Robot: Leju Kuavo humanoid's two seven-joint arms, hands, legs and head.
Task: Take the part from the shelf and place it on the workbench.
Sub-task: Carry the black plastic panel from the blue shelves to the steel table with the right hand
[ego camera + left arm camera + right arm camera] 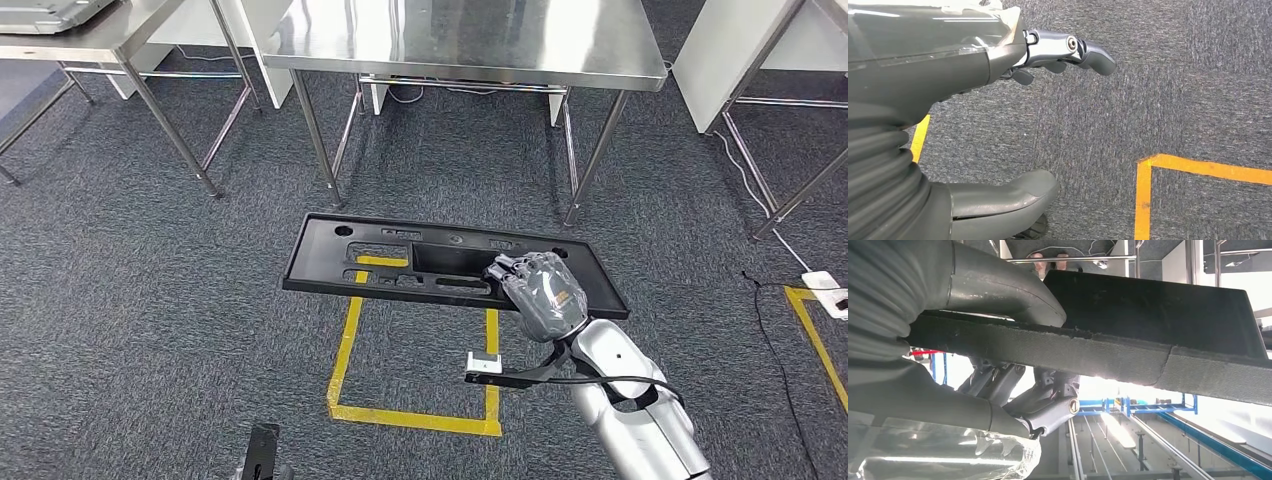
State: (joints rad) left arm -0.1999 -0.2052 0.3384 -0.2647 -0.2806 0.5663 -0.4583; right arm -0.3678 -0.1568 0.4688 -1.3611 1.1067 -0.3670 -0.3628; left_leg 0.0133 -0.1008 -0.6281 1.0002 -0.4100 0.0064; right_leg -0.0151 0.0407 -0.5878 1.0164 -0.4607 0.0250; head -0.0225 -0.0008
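My right hand [540, 292] grips the long black plastic part [400, 255] along its near edge, toward the part's right end. In the right wrist view, my thumb [998, 290] lies on one face of the part [1158, 310] and my fingers [1048, 400] curl against the opposite face, so the edge is clamped between them. The part is held roughly level above the grey carpet [150, 300], over a square of yellow tape [345, 360] on the floor. It extends from my hand toward my left side. Beyond it stands a steel workbench [470, 40], with more steel tables [90, 40] to the sides. My left hand [973, 100] hangs over the carpet [1148, 75] holding nothing; its fingers [1088, 50] extend apart from the thumb [1003, 197].
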